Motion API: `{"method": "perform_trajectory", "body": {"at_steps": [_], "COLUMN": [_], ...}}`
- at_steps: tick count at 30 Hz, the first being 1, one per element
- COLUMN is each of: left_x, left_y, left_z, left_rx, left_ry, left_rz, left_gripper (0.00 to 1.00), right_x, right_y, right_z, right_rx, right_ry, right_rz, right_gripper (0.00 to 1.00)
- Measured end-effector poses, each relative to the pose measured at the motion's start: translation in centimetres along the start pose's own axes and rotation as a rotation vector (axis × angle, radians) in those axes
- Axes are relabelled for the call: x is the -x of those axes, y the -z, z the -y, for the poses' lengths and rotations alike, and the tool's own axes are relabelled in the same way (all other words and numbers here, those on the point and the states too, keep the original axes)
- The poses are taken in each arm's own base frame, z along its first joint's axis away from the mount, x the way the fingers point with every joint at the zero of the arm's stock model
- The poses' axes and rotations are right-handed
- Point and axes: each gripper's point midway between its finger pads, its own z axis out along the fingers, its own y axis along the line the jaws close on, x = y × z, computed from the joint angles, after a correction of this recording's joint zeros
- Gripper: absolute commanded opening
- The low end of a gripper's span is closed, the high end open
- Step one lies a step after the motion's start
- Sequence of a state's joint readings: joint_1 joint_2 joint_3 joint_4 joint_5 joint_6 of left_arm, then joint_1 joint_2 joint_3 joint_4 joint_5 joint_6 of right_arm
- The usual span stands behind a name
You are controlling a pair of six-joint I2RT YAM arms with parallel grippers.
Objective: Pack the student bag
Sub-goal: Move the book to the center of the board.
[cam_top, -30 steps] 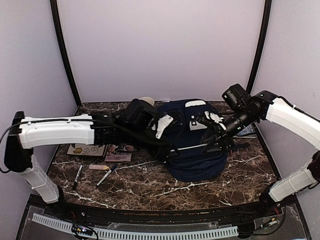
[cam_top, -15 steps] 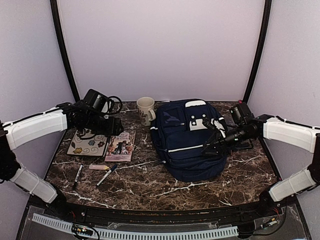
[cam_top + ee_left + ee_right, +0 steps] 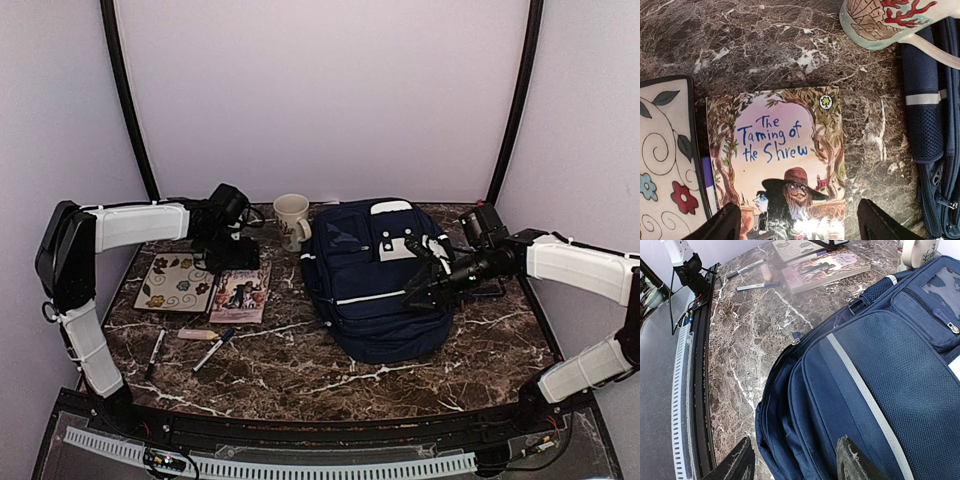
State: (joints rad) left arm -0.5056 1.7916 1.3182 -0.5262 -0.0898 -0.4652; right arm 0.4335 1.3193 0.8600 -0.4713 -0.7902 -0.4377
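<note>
Left tool (image 3: pixel 799 226): jaws wide apart, poised above paperback book (image 3: pixel 782 150) with glossy illustrated cover. Half a second earlier it hung farther left, over floral pad (image 3: pixel 662 165). Right tool (image 3: pixel 795 462): jaws apart over bag's right side, position unchanged from half a second earlier; contact with fabric not discernible. Student bag (image 3: pixel 372 300): navy woven fabric, mesh panel, pale stripe, zip pockets; lies flat centre-right on tabletop (image 3: pixel 300 375), dark veined marble. Glazed ceramic mug (image 3: pixel 291 216) just beside bag's far-left corner. Slim marker (image 3: pixel 213 352) near front left.

Mug (image 3: pixel 291 218), book (image 3: pixel 242 291), floral pad (image 3: pixel 178 285) — markers (image 3: pixel 213 352) nearby.
</note>
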Motion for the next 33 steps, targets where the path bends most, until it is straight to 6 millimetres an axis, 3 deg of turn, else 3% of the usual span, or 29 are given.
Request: {"method": "perform_trajectory", "body": {"at_steps": [8,20,31,33], "left_x": [0.5,3.6,2.6,2.5], "left_y": [-2.4,-6.3,-7.8,-7.9], "left_z": [-0.6,-2.2,-4.2,-4.1], "left_rx": [0.052,0.119,0.2,0.198], "left_ry": [0.015,0.055,0.06,0.064], "left_rz": [-0.02,-0.016,-0.048,-0.052], "left_gripper": [0.86,0.88,0.89,0.94], "right_x": [0.0,-0.1,-0.6,-0.6], "right_y": [-0.1,-0.1,-0.6,-0.6], "right_z": [-0.4,-0.3,-0.2,-0.1], "right_rx": [0.023,0.024,0.039,0.04], "right_ry": [0.014,0.015,-0.004,-0.008], "right_rz": [0.004,0.002,-0.011,-0.013], "right_gripper": [0.57,0.58,0.58,0.59]}}
